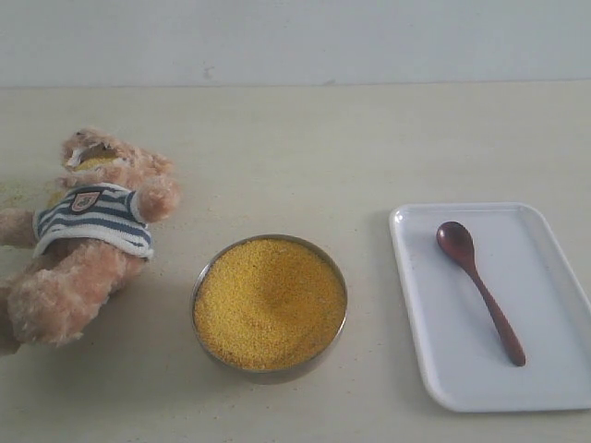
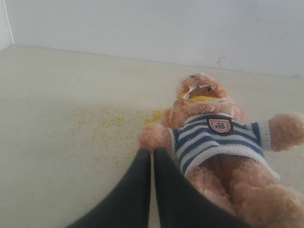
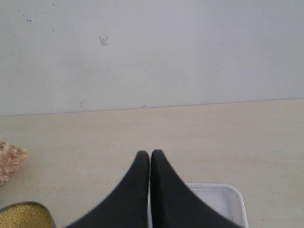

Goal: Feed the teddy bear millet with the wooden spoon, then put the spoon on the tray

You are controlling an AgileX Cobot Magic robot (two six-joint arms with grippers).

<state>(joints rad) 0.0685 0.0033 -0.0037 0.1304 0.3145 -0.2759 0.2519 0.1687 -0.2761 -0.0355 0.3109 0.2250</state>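
From the exterior view, a pale table (image 1: 295, 148) runs back to a plain wall, with wide bare surface behind everything. The teddy bear (image 1: 88, 240) lies on its back at the left edge. A metal bowl (image 1: 277, 374) heaped with millet (image 1: 270, 300) sits in the middle, apart from the bear. The tray (image 1: 554, 305) lies at the right, its right side partly cut off by the frame. The wooden spoon (image 1: 480, 291) rests inside the tray at a slant, clear of the rim. No arm shows here. In the left wrist view, the left gripper (image 2: 151, 151) has its jaws pressed together, holding nothing, with its tips well above the table. Yellow grains fill the bear's mouth, and loose grains (image 2: 104, 123) are scattered on the table beside it. In the right wrist view, the right gripper (image 3: 150, 153) is likewise closed and empty above a corner of the tray, with open table ahead up to the wall.
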